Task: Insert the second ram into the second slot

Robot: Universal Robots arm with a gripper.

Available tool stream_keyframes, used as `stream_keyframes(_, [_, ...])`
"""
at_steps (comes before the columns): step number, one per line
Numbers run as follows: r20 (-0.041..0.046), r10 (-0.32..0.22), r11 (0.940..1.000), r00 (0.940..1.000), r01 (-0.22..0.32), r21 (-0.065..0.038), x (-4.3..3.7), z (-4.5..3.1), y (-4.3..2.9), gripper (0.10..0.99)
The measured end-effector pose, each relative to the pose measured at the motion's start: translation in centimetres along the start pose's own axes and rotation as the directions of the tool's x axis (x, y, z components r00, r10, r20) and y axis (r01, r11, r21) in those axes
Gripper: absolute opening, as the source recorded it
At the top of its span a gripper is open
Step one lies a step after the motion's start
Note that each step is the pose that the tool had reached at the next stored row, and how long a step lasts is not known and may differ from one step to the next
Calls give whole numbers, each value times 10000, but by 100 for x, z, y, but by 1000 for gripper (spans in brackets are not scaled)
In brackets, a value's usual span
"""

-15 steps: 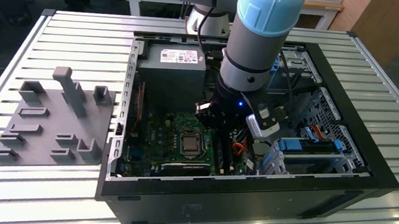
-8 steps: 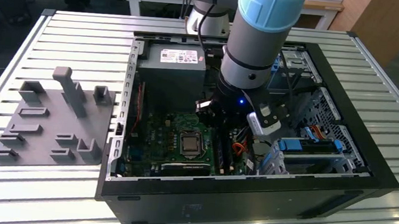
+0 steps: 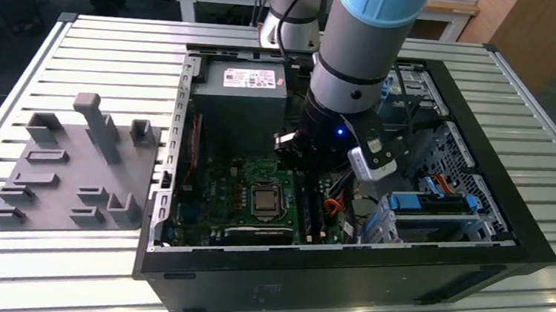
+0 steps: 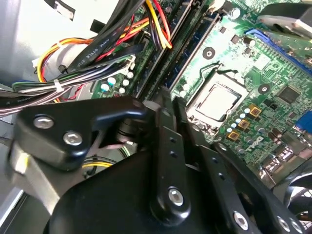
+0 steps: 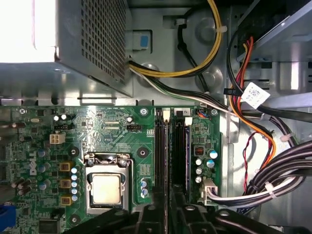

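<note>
My gripper (image 3: 309, 161) hangs inside the open computer case (image 3: 511, 219), low over the memory slots (image 3: 315, 212) at the motherboard's edge. In the first wrist view the two black fingers (image 5: 155, 210) stand close together just in front of the long dark slots (image 5: 171, 151), beside the processor socket (image 5: 107, 187). The second wrist view has the same fingers (image 4: 165, 122) nearly touching above the slots (image 4: 187, 46). The gripper is still partly open. The second ram is hidden; I cannot tell whether it sits between the fingers or in a slot.
Cable bundles (image 5: 273, 180) run close beside the slots on the drive-bay side. The power supply (image 3: 238, 93) fills the case's far corner. Blue drive clips (image 3: 431, 204) sit at the exterior view's right. A grey parts stand (image 3: 79, 163) rests on the slatted table outside the case.
</note>
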State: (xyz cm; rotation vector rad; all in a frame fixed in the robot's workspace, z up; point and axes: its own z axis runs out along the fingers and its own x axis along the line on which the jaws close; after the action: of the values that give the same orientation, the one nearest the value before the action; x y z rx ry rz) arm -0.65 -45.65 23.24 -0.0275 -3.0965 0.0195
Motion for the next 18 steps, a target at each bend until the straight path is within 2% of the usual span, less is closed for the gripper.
stream_keyframes(2, [-1, 1, 10000, 10000, -1, 1, 0, 2, 0, 129])
stream_keyframes(4, [12, 0, 10000, 10000, 0, 2, -1, 14, 0, 106])
stream_keyframes(8, [43, 1, 10000, 10000, -1, 2, -2, 40, 0, 106])
stream_keyframes(18, [44, 1, 10000, 10000, -1, 4, -5, 112, 1, 106])
